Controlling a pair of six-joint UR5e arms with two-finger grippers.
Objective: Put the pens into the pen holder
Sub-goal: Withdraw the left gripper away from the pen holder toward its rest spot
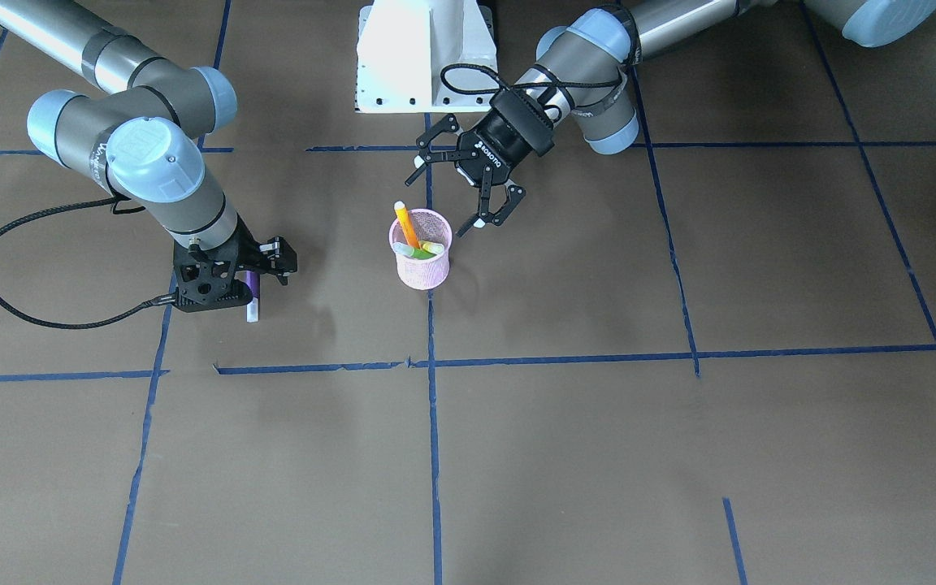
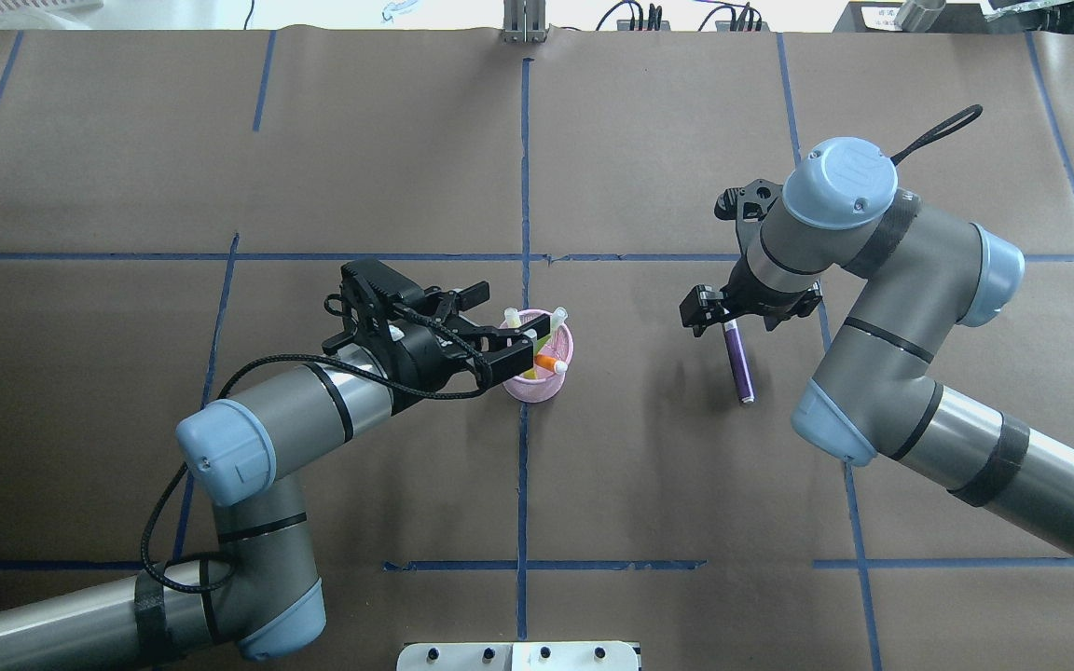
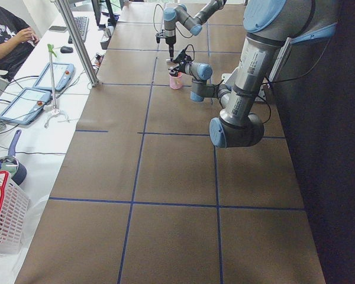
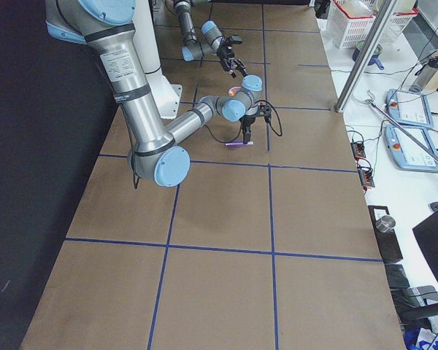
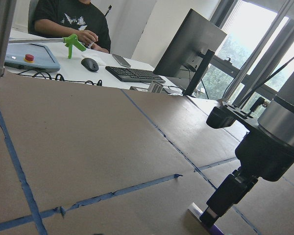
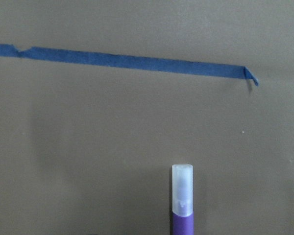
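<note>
The pink mesh pen holder stands near the table's middle and also shows in the overhead view. The orange pen and the green pen stand in it, cap ends up. My left gripper hovers open and empty just beside and above its rim. The purple pen lies flat on the table, pale cap away from the robot; the right wrist view shows it too. My right gripper points straight down over the pen's capped end. Its jaws look open, one either side.
The white robot base is at the table's robot side. A black cable loops in the air beside the right arm. Blue tape lines cross the brown surface. A desk with tablets and a seated person lies beyond the table's edge.
</note>
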